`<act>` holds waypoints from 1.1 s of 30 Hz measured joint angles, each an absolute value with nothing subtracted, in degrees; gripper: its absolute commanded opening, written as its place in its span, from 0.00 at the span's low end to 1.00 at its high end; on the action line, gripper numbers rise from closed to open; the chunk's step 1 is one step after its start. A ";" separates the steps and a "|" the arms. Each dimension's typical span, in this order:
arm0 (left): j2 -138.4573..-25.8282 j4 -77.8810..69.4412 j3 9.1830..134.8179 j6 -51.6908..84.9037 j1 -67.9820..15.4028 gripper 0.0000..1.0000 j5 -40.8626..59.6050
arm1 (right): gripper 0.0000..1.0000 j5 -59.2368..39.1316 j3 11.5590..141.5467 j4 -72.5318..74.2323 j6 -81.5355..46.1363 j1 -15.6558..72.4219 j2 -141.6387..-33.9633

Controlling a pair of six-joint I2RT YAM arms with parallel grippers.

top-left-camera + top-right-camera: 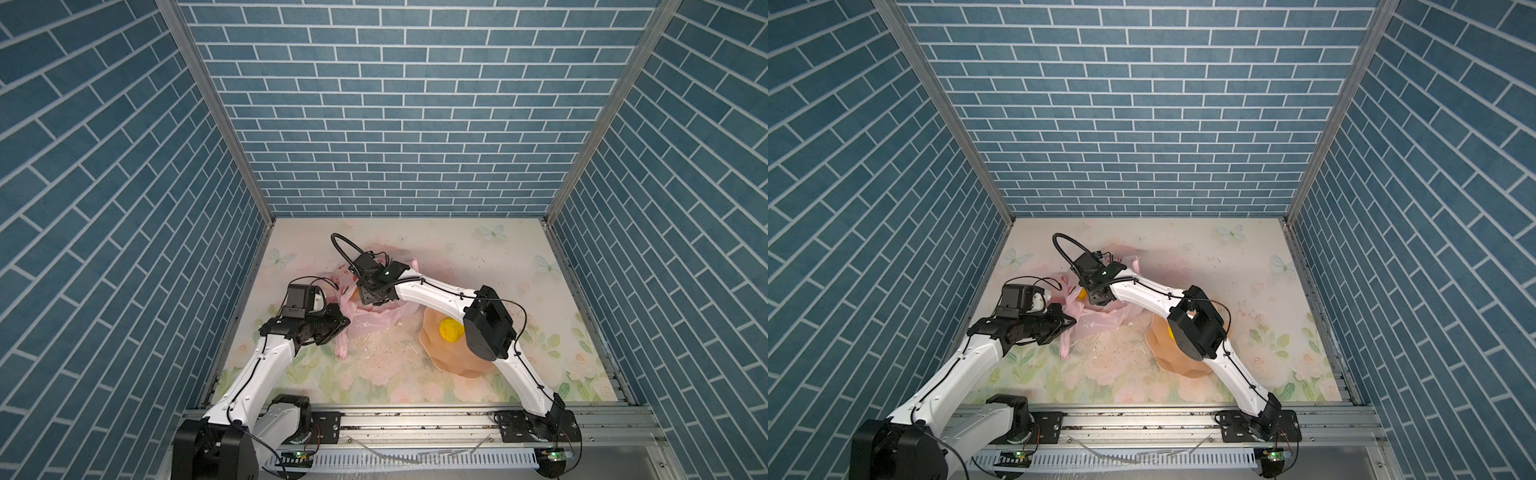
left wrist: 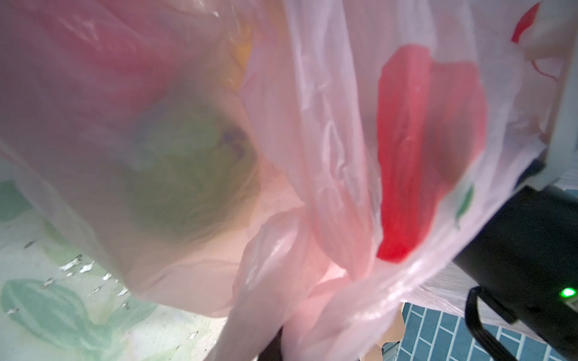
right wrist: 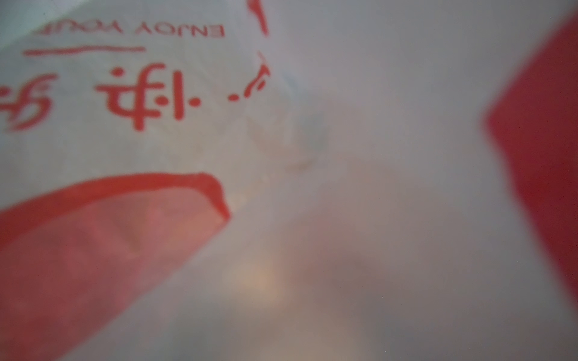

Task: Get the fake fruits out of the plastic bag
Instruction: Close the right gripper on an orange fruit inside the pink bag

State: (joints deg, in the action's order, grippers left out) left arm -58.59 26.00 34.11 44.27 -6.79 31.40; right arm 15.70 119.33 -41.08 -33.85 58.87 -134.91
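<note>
We hold the thin translucent pink plastic bag (image 1: 376, 322) up by its edge with the left hand (image 1: 346, 323), which is clamped tight on a bunch of the film, one loop handle hanging below it. The right hand (image 1: 374, 297) points down into the bag's mouth. Its wrist camera sees only printed film pressed close, so we cannot tell how its jaws stand.

What matters for the reach is that the fake fruits lie below the right hand and towards the left arm's side. In the left wrist view a round green fake fruit (image 2: 194, 168) sits low in the bag behind the film, with red and yellow blurs beyond it. In a top view a bit of orange-yellow fruit (image 1: 1082, 294) shows just beside the right hand. We judge the right hand the nearer one.

One wrinkly yellow fake fruit (image 1: 451, 330) is already in the peach scalloped bowl (image 1: 457, 368) on the floral counter (image 1: 498, 257).
</note>
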 measured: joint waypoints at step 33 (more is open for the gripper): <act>-61.84 23.99 33.41 43.92 -6.79 0.00 32.29 | 0.77 13.63 122.74 -39.16 -33.17 55.11 -140.18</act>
